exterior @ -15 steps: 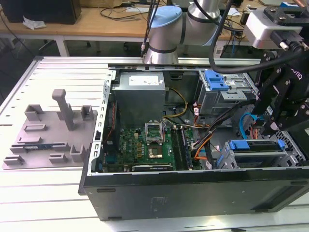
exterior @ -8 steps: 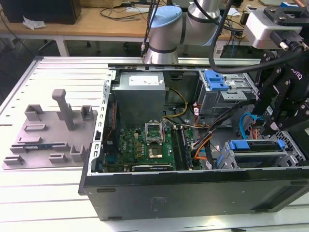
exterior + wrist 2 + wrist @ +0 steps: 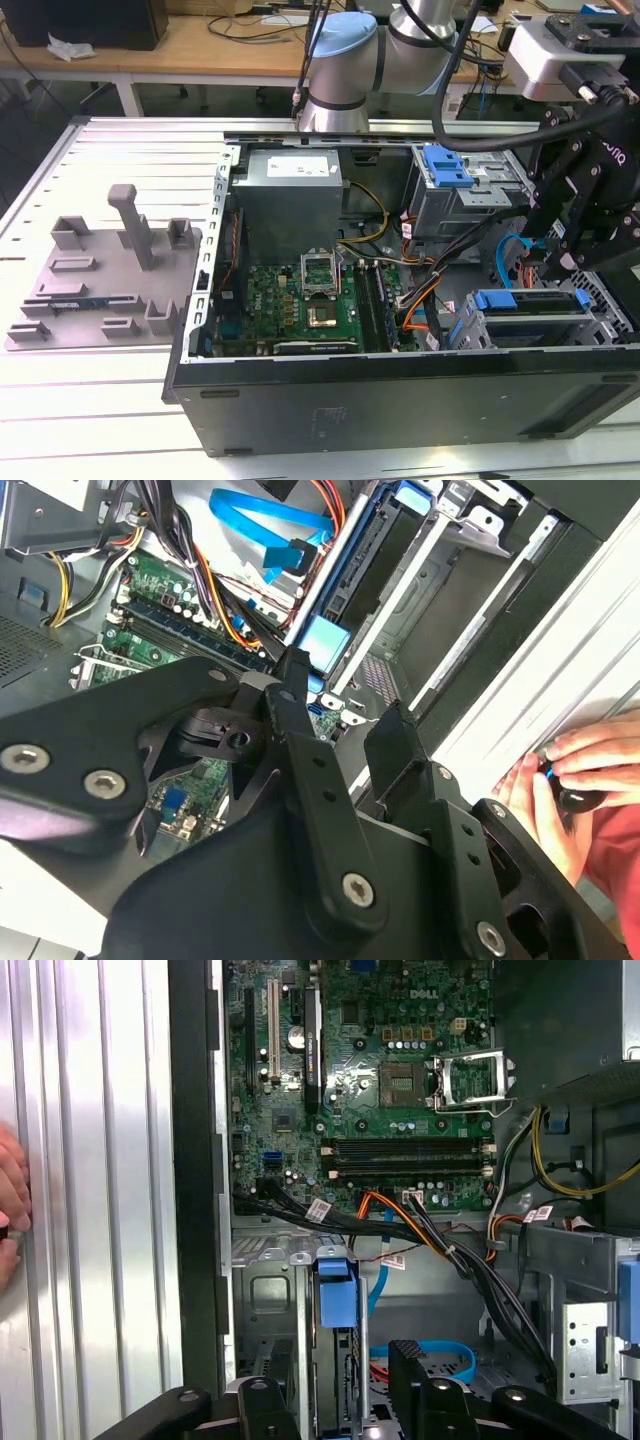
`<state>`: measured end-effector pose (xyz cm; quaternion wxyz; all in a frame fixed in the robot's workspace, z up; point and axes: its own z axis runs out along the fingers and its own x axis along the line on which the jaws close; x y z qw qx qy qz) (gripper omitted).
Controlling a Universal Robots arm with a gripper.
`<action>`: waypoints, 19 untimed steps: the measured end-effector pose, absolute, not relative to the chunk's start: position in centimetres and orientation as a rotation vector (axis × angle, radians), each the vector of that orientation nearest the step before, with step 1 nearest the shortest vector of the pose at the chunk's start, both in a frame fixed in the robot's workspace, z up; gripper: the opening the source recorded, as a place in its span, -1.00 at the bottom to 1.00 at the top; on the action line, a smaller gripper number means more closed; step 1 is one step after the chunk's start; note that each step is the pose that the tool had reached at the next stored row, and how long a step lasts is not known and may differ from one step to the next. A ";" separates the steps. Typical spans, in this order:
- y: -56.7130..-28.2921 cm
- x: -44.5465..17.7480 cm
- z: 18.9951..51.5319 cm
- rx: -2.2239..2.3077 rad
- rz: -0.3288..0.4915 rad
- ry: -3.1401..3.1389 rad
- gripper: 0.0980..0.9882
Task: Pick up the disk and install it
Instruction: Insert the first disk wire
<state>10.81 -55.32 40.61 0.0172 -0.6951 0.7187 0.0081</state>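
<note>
The disk (image 3: 530,300) sits in the drive cage at the near corner of the open computer case (image 3: 400,400), on the exterior view's right, its blue carrier frame facing up. Both wrist views show it edge-on in its slot, with its blue tab (image 3: 338,1298) (image 3: 325,642) standing out. My black gripper (image 3: 553,268) hangs just above that cage. It is open (image 3: 335,1372) (image 3: 342,690), with one finger (image 3: 265,1410) on each side of the disk's edge. A gap shows on both sides, and nothing is held.
A second drive cage carrying a blue bracket (image 3: 447,165) stands further back. Orange, black and blue cables (image 3: 430,1355) run beside the slot. The motherboard (image 3: 300,290) and power supply (image 3: 290,190) fill the case's middle. A grey fixture plate (image 3: 100,270) lies on the exterior view's left. A person's hand (image 3: 570,770) rests outside the case wall.
</note>
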 end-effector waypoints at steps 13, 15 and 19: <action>-50.0 11.0 40.6 -2.236 -0.156 2.309 -0.09; -49.9 11.3 40.6 -2.252 -0.194 2.325 -0.09; -49.8 12.1 40.6 -2.273 -0.256 2.356 -0.09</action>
